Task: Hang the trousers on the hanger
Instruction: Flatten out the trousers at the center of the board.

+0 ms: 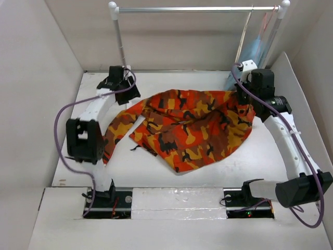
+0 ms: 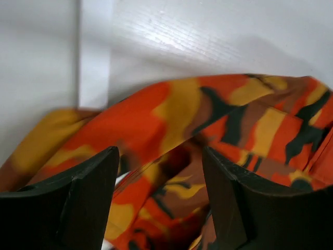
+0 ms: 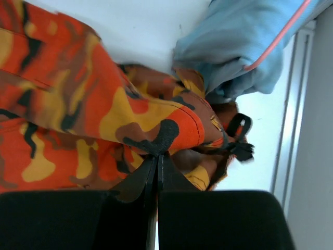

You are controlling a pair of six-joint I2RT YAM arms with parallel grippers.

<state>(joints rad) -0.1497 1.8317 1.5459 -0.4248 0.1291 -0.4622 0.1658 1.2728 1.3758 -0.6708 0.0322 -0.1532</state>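
The trousers (image 1: 192, 125) lie crumpled, my right claw (image 3: 157, 162) pinching their edge, my left claw (image 2: 160, 156) spread open.

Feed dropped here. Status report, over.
Left tool open over trousers. Right tool shut on trousers. Hanger up on rail. Blue garment hangs beside it.

A white table (image 1: 156, 174) lies inside an enclosure of plain white walls (image 1: 31, 78). At its far edge stands a clothes rail (image 1: 197, 9), a slim metal bar carried on two white posts with ball tops. From the rail's right end hangs a plain light blue garment (image 1: 257, 47) on a thin pinkish-red hanger (image 3: 283, 31), its lower folds bunched near the table's far right corner. A glossy strip of clear tape (image 1: 177, 200) runs along the near edge.
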